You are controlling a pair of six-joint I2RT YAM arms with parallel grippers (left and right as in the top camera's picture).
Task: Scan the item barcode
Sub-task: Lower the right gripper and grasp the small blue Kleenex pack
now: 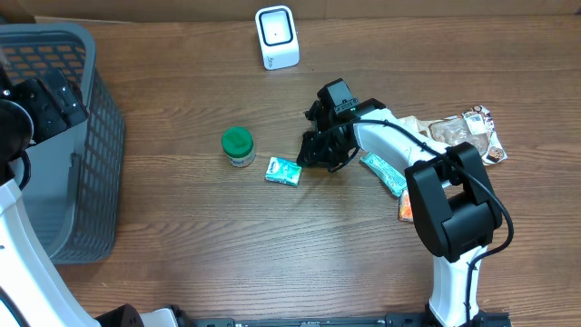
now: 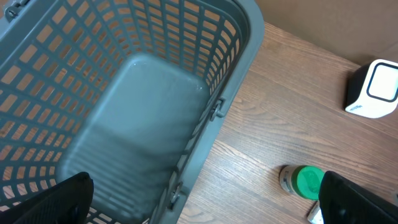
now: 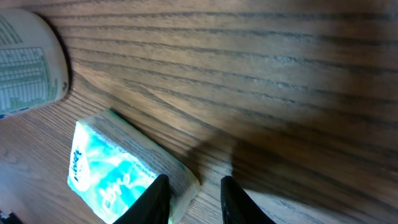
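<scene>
overhead, the right gripper (image 1: 320, 153) sits low on the table (image 1: 272, 254) at centre frame, just right of the teal pack (image 1: 283, 171), which lies flat and looks to be the item to scan. the scanner (image 1: 277, 37) stands well apart at top centre, so the pack will likely need lifting and carrying up to it. a green-lidded jar (image 1: 238, 146) stands just left of the pack, and more packets (image 1: 463, 132) wait at the right edge. the left gripper (image 1: 45, 98) hangs over the grey basket (image 1: 95, 154) at the upper left, probably parked clear of the work. in the left wrist view the left fingers (image 2: 53, 202) are spread wide at the two lower corners, released and empty, with the basket's floor below. in the right wrist view the right fingers (image 3: 237, 202) stand a little parted at the bottom edge. the pack's corner reaches into the gap with bare wood beside it, so nothing is clamped yet. coming in at a corner suggests a pinch across the pack's narrow side.
</scene>
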